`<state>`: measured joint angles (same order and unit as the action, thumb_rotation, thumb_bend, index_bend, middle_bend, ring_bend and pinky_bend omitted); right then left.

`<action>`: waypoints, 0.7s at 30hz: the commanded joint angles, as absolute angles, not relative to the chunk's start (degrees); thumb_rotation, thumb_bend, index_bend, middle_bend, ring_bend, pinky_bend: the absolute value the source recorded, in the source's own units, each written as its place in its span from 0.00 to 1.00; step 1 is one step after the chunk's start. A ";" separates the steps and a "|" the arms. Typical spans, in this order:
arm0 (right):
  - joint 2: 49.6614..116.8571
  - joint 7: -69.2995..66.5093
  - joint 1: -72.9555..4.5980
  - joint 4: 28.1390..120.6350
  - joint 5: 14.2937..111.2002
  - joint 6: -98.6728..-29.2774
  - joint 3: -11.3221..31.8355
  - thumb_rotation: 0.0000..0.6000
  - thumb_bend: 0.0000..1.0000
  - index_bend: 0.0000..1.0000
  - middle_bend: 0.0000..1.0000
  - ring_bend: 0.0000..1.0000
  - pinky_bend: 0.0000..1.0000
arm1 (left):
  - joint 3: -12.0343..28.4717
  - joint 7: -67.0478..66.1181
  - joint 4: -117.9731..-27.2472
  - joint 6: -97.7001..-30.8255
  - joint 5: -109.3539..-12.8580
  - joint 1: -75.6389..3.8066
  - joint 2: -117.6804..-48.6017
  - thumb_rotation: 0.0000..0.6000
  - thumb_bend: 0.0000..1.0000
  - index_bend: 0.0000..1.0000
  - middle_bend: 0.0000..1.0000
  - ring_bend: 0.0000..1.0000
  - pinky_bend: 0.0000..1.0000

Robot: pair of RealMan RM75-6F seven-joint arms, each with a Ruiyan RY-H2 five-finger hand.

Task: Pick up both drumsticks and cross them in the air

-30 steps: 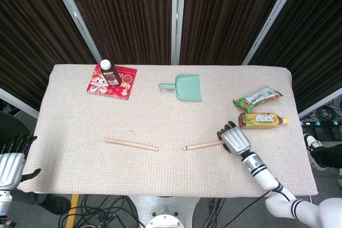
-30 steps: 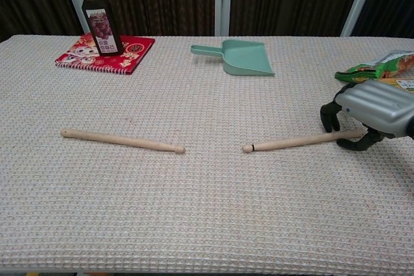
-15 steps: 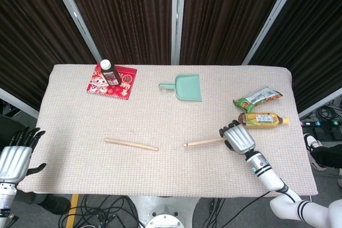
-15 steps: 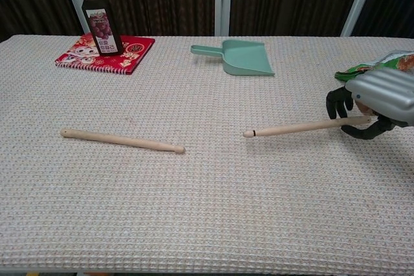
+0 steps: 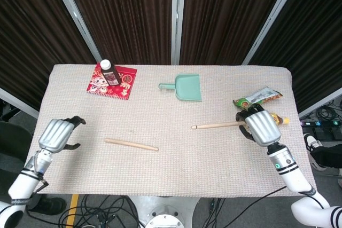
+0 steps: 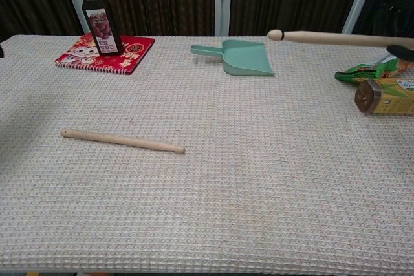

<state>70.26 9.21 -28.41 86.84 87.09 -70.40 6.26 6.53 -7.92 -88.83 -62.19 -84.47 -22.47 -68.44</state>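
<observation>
One wooden drumstick (image 5: 131,144) lies flat on the beige table mat, left of centre; in the chest view this drumstick (image 6: 121,140) points its tip to the right. My right hand (image 5: 259,126) grips the butt of the second drumstick (image 5: 216,126) and holds it in the air, tip pointing left. The chest view shows that raised drumstick (image 6: 336,37) near level, high at the right edge, with only a dark bit of the hand visible. My left hand (image 5: 56,134) hovers over the table's left edge, fingers apart and curved, holding nothing, well left of the lying stick.
A dark juice bottle (image 5: 108,72) stands on a red notebook (image 5: 120,85) at the back left. A green dustpan (image 5: 185,87) lies at the back centre. A snack bag (image 5: 258,97) and a lying tea bottle (image 6: 388,95) sit by my right hand.
My right hand has lifted its drumstick off the table and up to the right. My left hand has come in from beside the table edge to above the mat's left side.
</observation>
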 commanded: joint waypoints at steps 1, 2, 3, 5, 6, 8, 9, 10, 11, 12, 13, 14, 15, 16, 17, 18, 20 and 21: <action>68.18 9.80 -27.57 88.85 85.91 -71.36 7.23 1.00 0.60 0.61 0.61 0.44 0.30 | 8.03 -13.55 -86.48 -56.55 -80.94 -27.62 -73.99 1.00 0.10 0.38 0.40 0.62 0.74; 68.04 9.59 -27.46 88.98 85.74 -71.32 7.21 1.00 0.59 0.61 0.61 0.44 0.30 | 7.98 -15.33 -86.32 -55.48 -80.04 -28.37 -75.05 1.00 0.10 0.39 0.42 0.63 0.76; 67.96 9.35 -27.36 89.00 85.58 -71.18 7.14 1.00 0.59 0.61 0.61 0.44 0.30 | 7.96 -17.02 -86.25 -54.64 -79.10 -29.03 -76.13 1.00 0.10 0.40 0.43 0.65 0.78; 68.13 8.87 -27.18 88.64 85.42 -70.90 6.85 1.00 0.59 0.61 0.61 0.44 0.30 | 7.83 -20.85 -85.75 -53.18 -76.88 -30.34 -78.79 1.00 0.10 0.40 0.45 0.66 0.79; 68.31 8.64 -27.11 88.38 85.44 -70.82 6.70 1.00 0.59 0.61 0.61 0.44 0.30 | 7.78 -22.40 -85.33 -52.78 -75.99 -30.85 -79.99 1.00 0.10 0.40 0.45 0.67 0.80; 68.68 8.14 -27.02 87.78 85.50 -70.67 6.47 1.00 0.60 0.61 0.61 0.44 0.30 | 7.65 -25.69 -84.22 -52.21 -74.14 -31.76 -82.38 1.00 0.11 0.41 0.45 0.68 0.80; 68.90 7.78 -26.98 87.40 85.55 -70.59 6.36 1.00 0.60 0.61 0.61 0.44 0.30 | 7.54 -27.76 -83.52 -51.89 -73.00 -32.36 -83.86 1.00 0.11 0.42 0.45 0.68 0.80; 69.05 7.49 -26.97 87.13 85.61 -70.53 6.29 1.00 0.60 0.61 0.61 0.44 0.30 | 7.49 -28.93 -83.04 -51.74 -72.25 -32.76 -84.94 1.00 0.13 0.42 0.45 0.68 0.80; 69.26 6.99 -26.97 86.76 85.74 -70.51 6.22 1.00 0.59 0.61 0.61 0.44 0.30 | 7.50 -30.02 -82.37 -51.61 -71.23 -33.20 -86.26 1.00 0.14 0.43 0.46 0.68 0.80; 69.45 6.56 -26.96 86.48 85.80 -70.51 6.21 1.00 0.60 0.61 0.61 0.44 0.30 | 7.49 -30.56 -81.94 -51.48 -70.47 -33.46 -87.10 1.00 0.16 0.44 0.46 0.68 0.80; 69.64 6.15 -26.96 86.22 85.86 -70.50 6.18 1.00 0.60 0.61 0.61 0.44 0.30 | 7.48 -30.90 -81.62 -51.34 -69.77 -33.69 -87.79 1.00 0.17 0.44 0.46 0.69 0.80; 69.87 5.68 -26.97 85.83 86.03 -70.52 6.12 1.00 0.59 0.61 0.61 0.44 0.30 | 7.44 -31.43 -81.20 -51.21 -68.98 -34.01 -88.54 1.00 0.17 0.44 0.46 0.69 0.80; 70.04 5.40 -26.97 85.51 86.14 -70.53 6.08 1.00 0.59 0.61 0.61 0.44 0.30 | 7.33 -32.08 -80.88 -51.21 -68.52 -34.24 -88.99 1.00 0.17 0.44 0.47 0.69 0.80; 70.23 5.08 -26.98 85.13 86.23 -70.51 6.03 1.00 0.60 0.61 0.61 0.44 0.30 | 7.14 -33.21 -80.46 -51.31 -67.94 -34.54 -89.51 1.00 0.18 0.44 0.47 0.69 0.80; 70.36 4.83 -26.98 84.86 86.30 -70.48 5.98 1.00 0.60 0.61 0.61 0.44 0.30 | 7.00 -34.02 -80.24 -51.40 -67.41 -34.71 -89.86 1.00 0.18 0.44 0.47 0.69 0.80; 70.48 4.60 -26.99 84.59 86.34 -70.44 5.97 1.00 0.59 0.61 0.61 0.44 0.30 | 6.92 -34.71 -80.13 -51.48 -66.81 -34.86 -90.20 1.00 0.18 0.44 0.47 0.69 0.80; 70.79 4.09 -27.02 84.03 86.43 -70.38 5.92 1.00 0.59 0.61 0.61 0.44 0.30 | 6.73 -36.20 -79.74 -51.67 -65.52 -35.22 -90.94 1.00 0.18 0.45 0.48 0.69 0.80; 70.92 3.86 -27.03 83.79 86.46 -70.37 5.91 1.00 0.59 0.61 0.61 0.44 0.30 | 6.67 -36.73 -79.56 -51.77 -64.95 -35.35 -91.25 1.00 0.19 0.45 0.49 0.69 0.80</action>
